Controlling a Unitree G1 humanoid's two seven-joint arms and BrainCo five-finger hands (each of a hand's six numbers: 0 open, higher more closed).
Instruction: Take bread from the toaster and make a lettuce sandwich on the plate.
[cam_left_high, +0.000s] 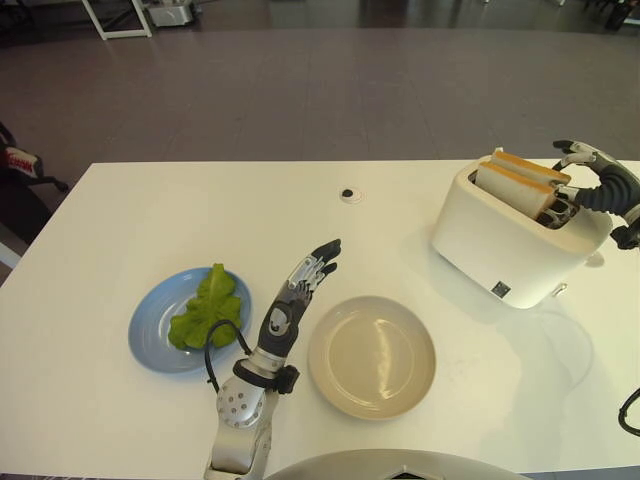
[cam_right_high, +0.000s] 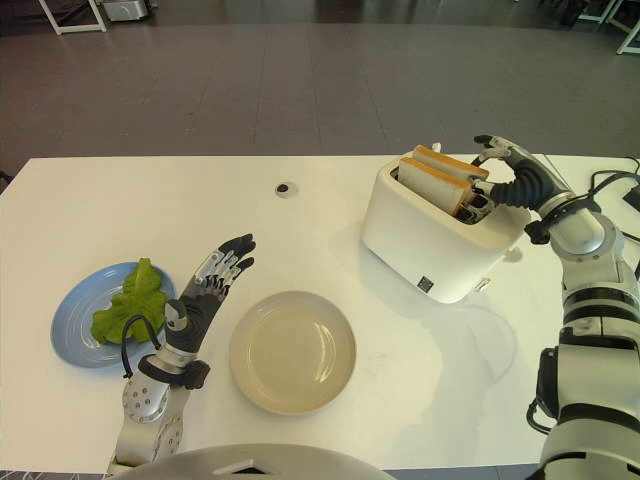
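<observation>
A white toaster (cam_left_high: 515, 240) stands at the table's right with two bread slices (cam_right_high: 440, 172) upright in its slots. My right hand (cam_right_high: 515, 178) is at the toaster's far right end, fingers above and thumb below, at the ends of the slices, not closed on them. An empty beige plate (cam_left_high: 372, 355) lies near the front centre. To its left, a blue plate (cam_left_high: 148, 352) holds a lettuce leaf (cam_left_high: 205, 310). My left hand (cam_left_high: 295, 295) hovers between the two plates, fingers stretched out and holding nothing.
A small black-and-white disc (cam_left_high: 349, 193) lies near the table's far edge at the centre. A dark cable (cam_right_high: 612, 183) runs along the right edge behind the toaster. Bare white tabletop (cam_left_high: 250, 210) spreads between the plates and the far edge.
</observation>
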